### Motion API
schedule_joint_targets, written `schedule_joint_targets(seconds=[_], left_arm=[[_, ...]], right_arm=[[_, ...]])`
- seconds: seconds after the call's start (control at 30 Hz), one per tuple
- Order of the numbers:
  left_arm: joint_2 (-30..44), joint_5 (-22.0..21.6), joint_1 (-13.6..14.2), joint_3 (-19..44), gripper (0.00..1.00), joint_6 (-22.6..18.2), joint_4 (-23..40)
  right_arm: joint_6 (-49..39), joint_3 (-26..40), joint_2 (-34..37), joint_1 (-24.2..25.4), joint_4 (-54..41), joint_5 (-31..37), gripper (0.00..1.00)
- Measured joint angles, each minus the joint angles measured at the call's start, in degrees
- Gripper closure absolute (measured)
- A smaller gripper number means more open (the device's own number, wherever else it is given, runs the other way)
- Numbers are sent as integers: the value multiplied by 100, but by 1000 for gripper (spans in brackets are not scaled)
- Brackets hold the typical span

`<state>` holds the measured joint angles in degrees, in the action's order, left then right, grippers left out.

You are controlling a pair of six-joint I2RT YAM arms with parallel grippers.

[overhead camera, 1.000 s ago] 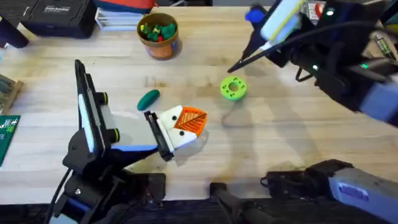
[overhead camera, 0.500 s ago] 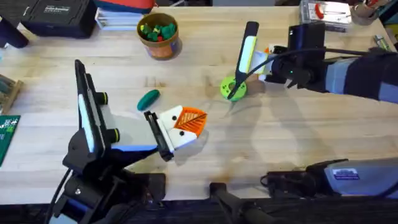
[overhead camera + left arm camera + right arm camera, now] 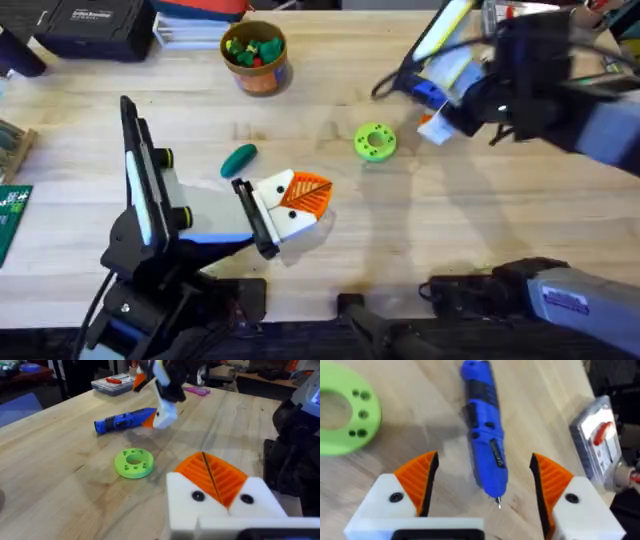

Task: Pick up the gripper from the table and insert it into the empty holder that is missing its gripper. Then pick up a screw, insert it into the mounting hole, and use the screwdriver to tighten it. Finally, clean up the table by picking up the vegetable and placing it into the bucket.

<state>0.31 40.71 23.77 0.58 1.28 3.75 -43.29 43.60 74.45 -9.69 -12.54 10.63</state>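
Note:
The blue screwdriver lies flat on the table behind a bright green disc. My right gripper hovers just over it, open, with the screwdriver lying between its orange fingers, untouched. My left gripper rests near the table's middle, shut on nothing. Both of its white mounts carry orange ribbed fingers. The dark green vegetable lies beside the left gripper. The orange-brown bucket stands at the back with toy pieces inside. A loose gripper and a loose screw are out of view.
A clear case with a red part sits at the back right, close to the right arm. A black box is at the back left. A green circuit board lies at the left edge.
The right arm brought the screwdriver down onto the table behind the green disc. It then let go; the screwdriver now lies on the table and the right gripper is open above it. Left arm unchanged.

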Motion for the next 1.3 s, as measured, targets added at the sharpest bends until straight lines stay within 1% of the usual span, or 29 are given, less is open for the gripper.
schedule_joint_targets(seconds=[0.03, 0.07, 0.1, 0.13, 0.23, 0.27, 0.43, 0.57, 0.6, 0.63, 0.7, 0.8, 0.87, 0.97, 1.03, 1.13, 1.2, 1.3], left_arm=[[-1, 0, 0, 0, 919, -18, -2], [-1, 2, 0, 0, 821, -25, 0], [-1, 1, 0, 0, 678, -24, -1], [0, 0, 0, 0, 501, -20, -1], [0, 1, 0, 0, 70, -8, 0], [-1, 0, 0, 0, 29, -13, 0], [0, -26, 0, 0, 15, -22, -26], [-1, -212, 0, -14, 16, 29, -398], [-1, -314, 0, 16, 16, 97, -363], [-1, -462, 0, 84, 15, 189, -191], [3, -779, 0, 335, 15, 321, 362], [178, -1348, 0, 1045, 15, 442, 1251], [481, -1757, 0, 1714, 15, 438, 1868], [1189, -2413, 0, 2755, 15, 434, 2693], [1805, -2888, 0, 3451, 15, 435, 3253], [2664, -3469, 0, 4264, 15, 435, 3959], [3231, -3786, 0, 4731, 15, 433, 4331], [3926, -4057, 0, 5184, 16, 434, 4492]], right_arm=[[213, 82, -167, 0, -171, -42, 9], [424, 172, -351, 0, -346, -104, 7], [614, 256, -534, -7, -499, -203, 8], [769, 333, -697, -25, -628, -300, 7], [1201, 500, -1231, -149, -923, -694, 7], [1315, 521, -1405, -202, -961, -810, 7], [1763, 535, -2202, -470, -1033, -1184, 8], [1908, 535, -2549, -520, -1044, -1292, 9], [1929, 535, -2589, -520, -1044, -1311, 9], [1947, 535, -2617, -520, -1047, -1319, 9], [1968, 535, -2622, -520, -1067, -1331, 9], [1976, 535, -2622, -520, -1219, -1333, 7], [1976, 535, -2621, -520, -1334, -1336, 7], [1978, 535, -2622, -520, -1566, -1378, 7], [1982, 535, -2620, -520, -1689, -1399, 7], [2067, 535, -2622, -520, -1798, -1418, 7], [2106, 535, -2621, -520, -1851, -1429, 7], [2131, 535, -2621, -520, -1968, -1458, 7]])
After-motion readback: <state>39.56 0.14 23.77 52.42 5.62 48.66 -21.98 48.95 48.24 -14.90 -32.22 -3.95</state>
